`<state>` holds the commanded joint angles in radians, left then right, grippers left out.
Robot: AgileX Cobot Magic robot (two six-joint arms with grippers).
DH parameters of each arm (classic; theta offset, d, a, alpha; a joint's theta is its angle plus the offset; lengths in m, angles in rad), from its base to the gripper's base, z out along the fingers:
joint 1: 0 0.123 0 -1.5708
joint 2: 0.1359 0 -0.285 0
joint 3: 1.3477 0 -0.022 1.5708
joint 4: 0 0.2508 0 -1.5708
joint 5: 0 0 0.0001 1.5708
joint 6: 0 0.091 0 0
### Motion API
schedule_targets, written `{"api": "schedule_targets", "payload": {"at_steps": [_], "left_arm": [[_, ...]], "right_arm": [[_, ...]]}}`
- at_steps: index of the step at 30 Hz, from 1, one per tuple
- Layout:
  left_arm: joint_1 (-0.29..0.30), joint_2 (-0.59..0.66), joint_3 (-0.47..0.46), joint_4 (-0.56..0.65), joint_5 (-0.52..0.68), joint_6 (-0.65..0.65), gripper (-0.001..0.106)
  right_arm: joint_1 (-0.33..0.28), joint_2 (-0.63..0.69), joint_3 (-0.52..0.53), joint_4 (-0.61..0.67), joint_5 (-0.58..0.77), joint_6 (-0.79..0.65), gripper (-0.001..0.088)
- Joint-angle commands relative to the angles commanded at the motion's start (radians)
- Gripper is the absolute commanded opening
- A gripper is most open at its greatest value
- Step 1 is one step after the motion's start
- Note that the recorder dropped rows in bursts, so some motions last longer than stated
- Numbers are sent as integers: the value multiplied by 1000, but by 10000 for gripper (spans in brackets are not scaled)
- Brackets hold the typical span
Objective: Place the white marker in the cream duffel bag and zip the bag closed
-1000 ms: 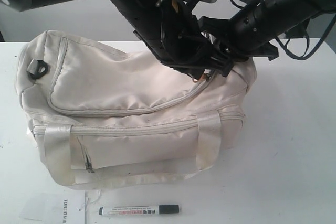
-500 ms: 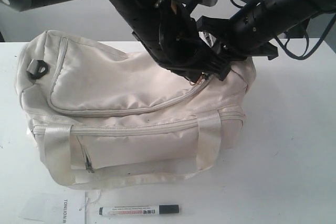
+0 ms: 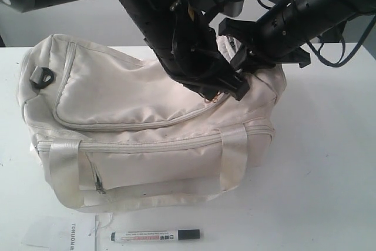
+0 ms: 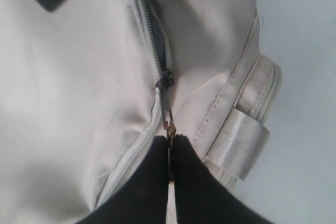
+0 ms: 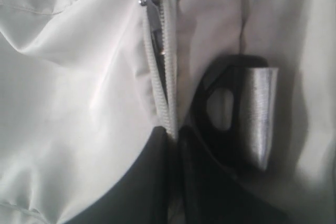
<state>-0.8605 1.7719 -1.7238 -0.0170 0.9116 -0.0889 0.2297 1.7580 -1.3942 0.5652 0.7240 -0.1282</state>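
White marker (image 3: 155, 236): lengthwise left-right before cream duffel bag (image 3: 129, 92), well apart from both grippers.
Left gripper (image 4: 169, 139): pinching zip pull (image 4: 170, 126).
Right gripper (image 5: 170, 132): closed on bag fabric.

Sheet (image 3: 61, 234): black print along its edge, roughly "TONLION". White marker (image 3: 155, 236): red label print, illegible.

The black arms (image 3: 176, 33) hid part of the top of the cream duffel bag (image 3: 135, 139). In front of the bag, a paper sheet (image 3: 59, 233) was cut off, and the print on the white marker (image 3: 155, 236) was too small to read.
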Motion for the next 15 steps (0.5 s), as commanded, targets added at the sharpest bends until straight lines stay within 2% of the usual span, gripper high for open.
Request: {"api": "schedule_targets", "payload": {"at_steps": [15], "left_arm": [[0, -8, 0, 17, 121, 44, 0]], "right_arm": [[-3, -13, 0, -1, 0, -2, 0]]}}
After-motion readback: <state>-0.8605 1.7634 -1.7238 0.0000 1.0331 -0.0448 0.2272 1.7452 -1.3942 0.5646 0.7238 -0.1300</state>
